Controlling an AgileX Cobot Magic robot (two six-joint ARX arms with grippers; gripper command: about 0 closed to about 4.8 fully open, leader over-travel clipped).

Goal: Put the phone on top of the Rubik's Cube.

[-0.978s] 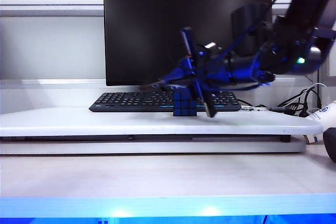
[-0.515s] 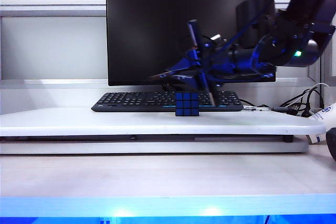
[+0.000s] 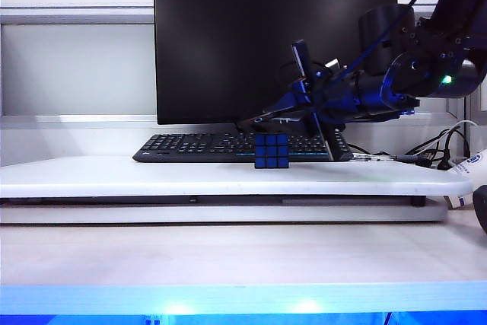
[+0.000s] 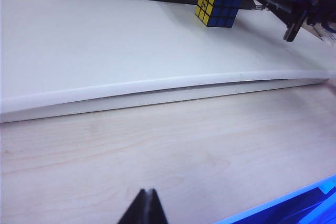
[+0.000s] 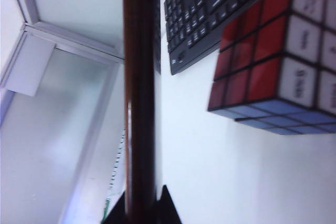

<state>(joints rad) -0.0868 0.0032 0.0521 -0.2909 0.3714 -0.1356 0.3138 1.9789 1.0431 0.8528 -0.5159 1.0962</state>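
The right gripper [image 3: 310, 104] clamps the phone [image 3: 313, 100] edge-on between its fingers, just above the Rubik's Cube [image 3: 272, 151]; the left gripper [image 4: 143, 209] sits closed over bare tabletop.

The phone [image 5: 139, 103] had a glossy dark edge catching a streak of light. The Rubik's Cube [image 5: 273, 56] looked like smooth plastic with shiny tiles. The white shelf [image 4: 105, 51] was matt and smooth; the lower tabletop [image 4: 173, 150] showed pale wood grain.

The small tiled Rubik's Cube [image 4: 217, 10] shows blue, yellow, red and white faces with black grid lines beside the flat black plastic keyboard [image 3: 228, 146].
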